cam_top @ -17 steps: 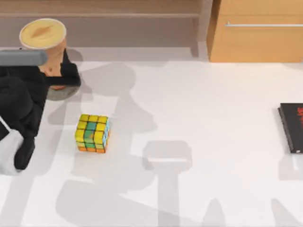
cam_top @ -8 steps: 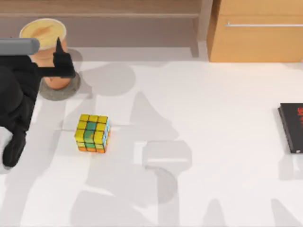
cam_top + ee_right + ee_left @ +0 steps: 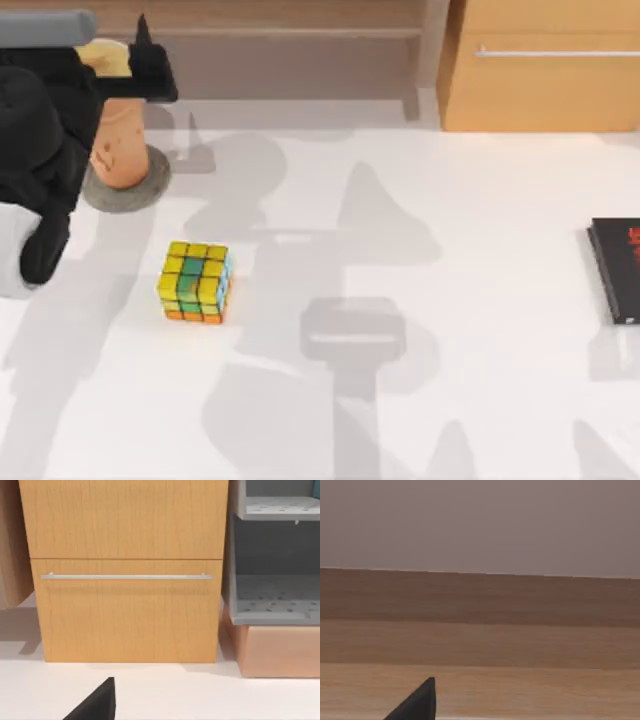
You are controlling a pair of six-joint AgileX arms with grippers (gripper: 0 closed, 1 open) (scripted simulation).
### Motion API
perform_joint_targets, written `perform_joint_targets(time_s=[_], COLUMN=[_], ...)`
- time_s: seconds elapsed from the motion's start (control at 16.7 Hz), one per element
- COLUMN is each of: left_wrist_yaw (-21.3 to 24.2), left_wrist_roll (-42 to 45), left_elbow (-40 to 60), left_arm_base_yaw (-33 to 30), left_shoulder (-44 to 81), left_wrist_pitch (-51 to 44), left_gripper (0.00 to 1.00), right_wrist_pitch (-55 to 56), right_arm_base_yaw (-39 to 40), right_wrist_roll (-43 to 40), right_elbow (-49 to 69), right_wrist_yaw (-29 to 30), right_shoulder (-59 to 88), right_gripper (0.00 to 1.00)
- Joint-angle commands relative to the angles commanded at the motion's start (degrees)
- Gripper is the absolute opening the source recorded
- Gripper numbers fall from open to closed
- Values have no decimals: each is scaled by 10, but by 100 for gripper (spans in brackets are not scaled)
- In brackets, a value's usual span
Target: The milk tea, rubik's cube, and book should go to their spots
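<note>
The milk tea [image 3: 118, 140], an orange-tan cup with a creamy lid, stands upright on a round grey coaster [image 3: 145, 188] at the table's back left. My left gripper [image 3: 108, 68] hovers over its lid, open and holding nothing, with one dark finger [image 3: 150, 75] past the cup's right side. That finger's tip [image 3: 420, 705] also shows in the left wrist view against wooden boards. The rubik's cube [image 3: 195, 282], mostly yellow, lies on the table in front of the cup. The book is at the table's right edge. A fingertip [image 3: 100, 705] of my right arm's open gripper shows before a cabinet.
A black book with red lettering [image 3: 615, 270] lies at the table's right edge. A wooden drawer cabinet [image 3: 545, 70] with a metal handle [image 3: 125, 576] stands at the back right, next to a grey shelf rack [image 3: 275, 595]. A low wooden shelf [image 3: 280, 30] runs along the back.
My left gripper has let go of the milk tea and risen from its side to above its lid. The cup stays on the coaster. The cube has not moved.
</note>
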Motion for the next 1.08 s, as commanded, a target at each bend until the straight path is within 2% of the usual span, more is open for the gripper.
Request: perform_joint_targets(time_s=[0.3, 0.66, 1.08], left_wrist_yaw=[16, 36, 54], left_wrist_roll=[-36, -81, -119], left_elbow=[183, 377, 483], left_arm_base_yaw=[-35, -80, -113], left_shoulder=[5, 25, 48], left_wrist_pitch=[-211, -557, -980], left_gripper=[100, 100, 100], right_wrist_pitch=[0, 0, 0], right_arm_base_yaw=[0, 0, 0], right_wrist_roll=[0, 0, 0], right_elbow=[0, 0, 0], right_wrist_yaw=[0, 0, 0], right_shoulder=[0, 0, 0], right_gripper=[100, 100, 100])
